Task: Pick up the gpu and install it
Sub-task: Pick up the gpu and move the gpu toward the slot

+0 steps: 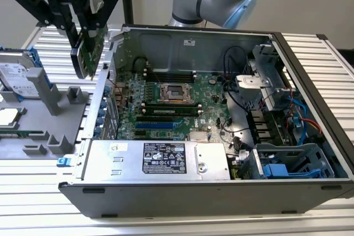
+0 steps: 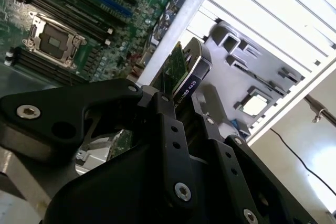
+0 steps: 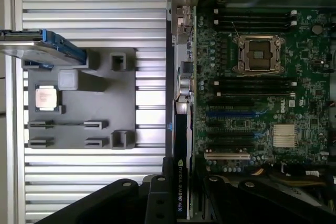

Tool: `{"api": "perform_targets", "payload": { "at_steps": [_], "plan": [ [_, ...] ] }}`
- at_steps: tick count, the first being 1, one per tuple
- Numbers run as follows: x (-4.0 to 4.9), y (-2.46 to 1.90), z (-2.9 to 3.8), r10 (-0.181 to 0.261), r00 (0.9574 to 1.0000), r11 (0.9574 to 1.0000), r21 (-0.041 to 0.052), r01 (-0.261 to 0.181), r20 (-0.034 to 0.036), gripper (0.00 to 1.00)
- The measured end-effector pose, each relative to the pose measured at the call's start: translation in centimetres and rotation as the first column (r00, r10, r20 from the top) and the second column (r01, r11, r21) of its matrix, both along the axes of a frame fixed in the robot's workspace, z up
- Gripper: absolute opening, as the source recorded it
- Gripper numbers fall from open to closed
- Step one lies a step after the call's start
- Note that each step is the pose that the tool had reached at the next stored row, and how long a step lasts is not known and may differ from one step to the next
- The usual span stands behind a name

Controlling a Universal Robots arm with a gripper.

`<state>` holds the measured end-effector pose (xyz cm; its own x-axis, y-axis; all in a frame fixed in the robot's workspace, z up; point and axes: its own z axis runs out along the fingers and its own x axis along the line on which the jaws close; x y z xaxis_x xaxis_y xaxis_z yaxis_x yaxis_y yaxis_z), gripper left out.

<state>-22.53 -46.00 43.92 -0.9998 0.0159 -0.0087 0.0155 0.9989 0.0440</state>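
Gripper (image 1: 87, 31) is clamped on the gpu (image 1: 88, 54), which is held on edge over the computer case's (image 1: 193, 30) side wall, beside the gray tray (image 1: 33, 132).

- We've got an open computer case (image 1: 166, 197) lying on the slatted table (image 1: 44, 192).
- Inside, we see the green motherboard (image 1: 213, 89) lying flat, its square CPU socket (image 1: 176, 93) near the middle and a silver power supply (image 1: 160, 158) just beside it.
- Over at the exterior view's left, a gray fixture (image 1: 61, 120) carries a hard drive (image 1: 19, 75) standing on edge and a processor chip (image 1: 8, 116).
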Motion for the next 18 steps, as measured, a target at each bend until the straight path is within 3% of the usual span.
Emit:
{"api": "perform_targets", "payload": {
  "at_steps": [18],
  "plan": [
    [2.48, 0.0, 0.0, 0.0, 1.0, 1.0, 0.0, 0.0, 0.0, 0.0]
  ]
}}
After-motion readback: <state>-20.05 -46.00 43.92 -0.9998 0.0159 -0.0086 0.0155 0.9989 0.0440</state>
